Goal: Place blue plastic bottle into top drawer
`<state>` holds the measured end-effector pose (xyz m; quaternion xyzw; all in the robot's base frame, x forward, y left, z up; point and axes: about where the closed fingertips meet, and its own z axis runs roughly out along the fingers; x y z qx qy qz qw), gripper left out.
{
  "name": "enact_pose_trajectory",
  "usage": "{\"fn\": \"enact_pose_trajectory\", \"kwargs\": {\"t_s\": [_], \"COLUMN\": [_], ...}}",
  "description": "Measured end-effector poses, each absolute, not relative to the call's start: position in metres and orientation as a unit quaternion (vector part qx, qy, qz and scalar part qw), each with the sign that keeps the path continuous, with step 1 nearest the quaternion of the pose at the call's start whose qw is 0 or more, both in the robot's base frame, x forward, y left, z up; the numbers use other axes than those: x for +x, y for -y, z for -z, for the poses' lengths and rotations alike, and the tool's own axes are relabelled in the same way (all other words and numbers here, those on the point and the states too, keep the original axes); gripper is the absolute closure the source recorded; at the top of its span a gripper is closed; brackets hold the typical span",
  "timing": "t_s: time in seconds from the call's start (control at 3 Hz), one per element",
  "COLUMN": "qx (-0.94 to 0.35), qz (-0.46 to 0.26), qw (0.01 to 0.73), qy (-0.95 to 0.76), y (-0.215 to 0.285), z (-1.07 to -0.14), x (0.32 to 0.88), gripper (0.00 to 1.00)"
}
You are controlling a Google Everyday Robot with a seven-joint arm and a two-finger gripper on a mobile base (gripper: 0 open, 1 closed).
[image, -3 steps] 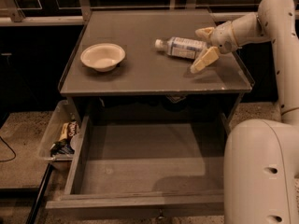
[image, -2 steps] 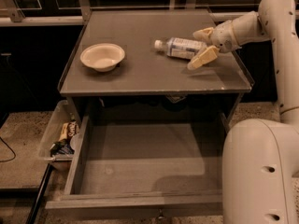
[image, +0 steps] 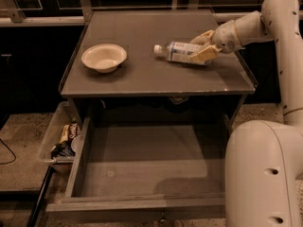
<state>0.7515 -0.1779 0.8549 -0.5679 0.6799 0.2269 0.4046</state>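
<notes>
The blue plastic bottle [image: 176, 52] lies on its side on the grey tabletop [image: 142, 77], right of centre, white cap pointing left. My gripper [image: 203, 45] reaches in from the right, and its tan fingers [image: 204, 56] grip the bottle's base end from above and below. The top drawer [image: 142, 206] stands pulled open below the tabletop; its flat grey floor is bare.
A cream bowl [image: 104, 57] sits on the left of the tabletop. A clear plastic bin [image: 51, 137] of snacks stands on the floor, left of the drawer. My white arm and base fill the right side [image: 262, 174].
The fingers have closed in on the bottle's base. The lower finger came up against it, and the bottle shifted slightly left and toward the front.
</notes>
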Motion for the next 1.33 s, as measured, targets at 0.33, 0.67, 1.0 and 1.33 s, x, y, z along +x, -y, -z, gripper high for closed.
{"fn": "enact_pose_trajectory", "kwargs": {"t_s": [0.33, 0.67, 1.0, 1.33], "qx": [-0.568, -0.568, -0.568, -0.586], "qz": [-0.227, -0.227, -0.227, -0.223], "qw": [0.405, 0.405, 0.405, 0.392], "qy": [-0.680, -0.680, -0.680, -0.673], "y": [0.178, 0.178, 0.178, 0.175], "z": [-0.855, -0.855, -0.861, -0.866], "x": [0.751, 0.751, 0.751, 0.739], "gripper": [0.89, 1.00, 1.00, 1.00]}}
